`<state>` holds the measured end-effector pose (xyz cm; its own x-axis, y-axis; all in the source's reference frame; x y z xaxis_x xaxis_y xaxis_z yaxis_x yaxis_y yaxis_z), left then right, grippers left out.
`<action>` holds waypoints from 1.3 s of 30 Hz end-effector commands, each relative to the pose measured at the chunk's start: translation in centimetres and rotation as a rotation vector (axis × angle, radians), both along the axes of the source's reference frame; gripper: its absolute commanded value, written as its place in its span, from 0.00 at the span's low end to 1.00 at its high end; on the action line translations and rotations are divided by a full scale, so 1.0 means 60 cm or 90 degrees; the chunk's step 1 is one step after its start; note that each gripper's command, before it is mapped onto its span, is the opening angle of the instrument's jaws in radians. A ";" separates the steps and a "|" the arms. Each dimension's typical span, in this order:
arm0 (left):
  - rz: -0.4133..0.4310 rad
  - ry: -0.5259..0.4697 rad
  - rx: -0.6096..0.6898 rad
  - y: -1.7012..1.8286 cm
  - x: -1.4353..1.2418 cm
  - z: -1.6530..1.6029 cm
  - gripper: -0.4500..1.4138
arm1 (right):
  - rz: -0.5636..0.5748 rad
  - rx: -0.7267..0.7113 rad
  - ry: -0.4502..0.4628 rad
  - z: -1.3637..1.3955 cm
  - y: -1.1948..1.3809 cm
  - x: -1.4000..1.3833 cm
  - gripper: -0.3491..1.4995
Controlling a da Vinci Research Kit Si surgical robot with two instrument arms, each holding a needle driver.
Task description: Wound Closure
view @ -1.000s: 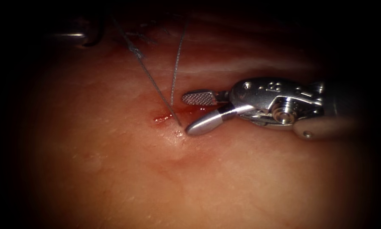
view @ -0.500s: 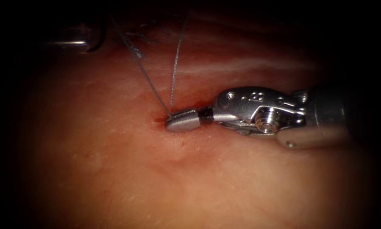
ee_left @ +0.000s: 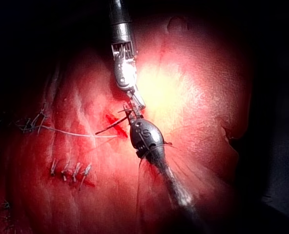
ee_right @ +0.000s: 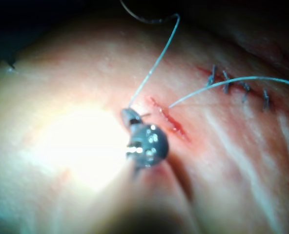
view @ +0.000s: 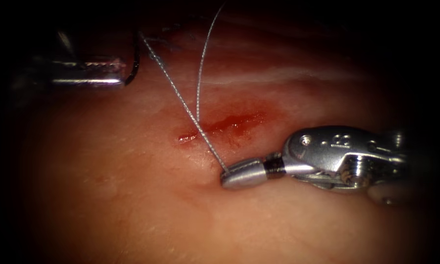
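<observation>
Holding the thread (view: 207,142) with its jaws closed, the right claw (view: 228,177) sits low on the tissue (view: 259,225), just below the cut (view: 220,126), and a taut strand runs from its tip up and to the left across the red fluid (view: 239,120) that pools along the cut. A second, slacker strand rises from the cut toward the top of the endoscope view. Compared with a second ago the right claw has closed on the thread and drawn back down and to the right, so the strand is longer and tighter. The left claw (view: 117,73) lies well apart on the left side of the cut, near the view's dark edge, closed on the needle (view: 134,66); it appears to hold the needle somewhere along its body, though the dim light leaves the exact spot unsure. The needle is clear of the tissue. In the right wrist view the right claw (ee_right: 131,117) meets the thread (ee_right: 154,68) beside the cut (ee_right: 170,119), with finished stitches (ee_right: 232,83) on a separate line beyond it, to the upper right. The left wrist view also shows a row of stitches (ee_left: 69,169). Judged from these views, the thread is fine, light and limp, likely to slip or fray under a hard pinch, so it is best taken flat between the jaws a little away from the tissue. The tissue looks soft and wet and would tear if the strand were hauled sharply.
</observation>
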<state>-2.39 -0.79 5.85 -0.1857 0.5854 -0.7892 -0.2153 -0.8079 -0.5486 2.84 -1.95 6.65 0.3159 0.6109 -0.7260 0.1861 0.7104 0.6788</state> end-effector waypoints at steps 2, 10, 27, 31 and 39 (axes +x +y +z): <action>0.001 -0.001 -0.001 -0.0011 -0.0012 0.0014 0.00 | 0.004 -0.002 0.019 -0.0044 -0.0006 0.0012 0.00; 0.005 -0.003 -0.003 -0.0010 -0.0008 0.0026 0.00 | 0.019 -0.030 0.043 -0.0091 -0.0001 0.0026 0.07; -0.041 0.038 -0.010 0.0019 0.0056 0.0052 0.00 | 0.132 -0.095 -0.047 0.0061 0.0041 0.0010 0.87; -0.037 0.035 -0.009 0.0016 0.0045 0.0050 0.00 | 0.132 -0.101 -0.064 0.0083 0.0032 0.0050 0.83; -0.037 0.034 -0.009 0.0014 0.0043 0.0051 0.00 | 0.127 -0.111 -0.080 0.0115 0.0028 0.0080 0.63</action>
<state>-2.09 -0.66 6.10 -0.1946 0.5836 -0.7884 -0.2900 -0.8021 -0.5221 3.25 -1.76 7.31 0.3037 0.5370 -0.7870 -0.0441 0.8330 0.5514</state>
